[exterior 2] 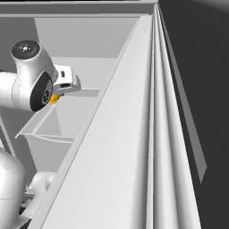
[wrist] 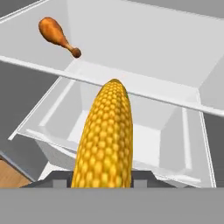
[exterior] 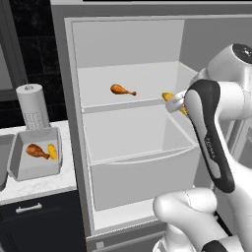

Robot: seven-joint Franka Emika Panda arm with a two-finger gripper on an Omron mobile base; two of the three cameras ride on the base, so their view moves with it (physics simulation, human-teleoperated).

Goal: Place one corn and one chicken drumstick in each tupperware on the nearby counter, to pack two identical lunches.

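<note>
My gripper [exterior: 175, 103] is shut on a yellow corn [wrist: 105, 140] cob, held in the air at the right end of the open fridge's upper shelf [exterior: 123, 104]; the cob [exterior: 168, 96] juts out leftwards from the hand. A reddish-brown chicken drumstick [exterior: 122, 90] lies on that shelf, left of the gripper, and appears in the hand view as the drumstick [wrist: 56, 35] at top left. On the counter [exterior: 44, 184] at the left stands a grey tupperware [exterior: 33, 133] holding another drumstick [exterior: 35, 150] and another corn [exterior: 52, 151]. A second tupperware [exterior: 2, 162] is cut off by the left edge.
A paper towel roll [exterior: 32, 106] stands behind the tupperware. Below the shelf is a white fridge drawer [exterior: 140, 147]. The fridge's side wall [exterior 2: 134, 134] rises close on the arm's right. Dark cabinets with a silver handle [exterior: 28, 208] sit under the counter.
</note>
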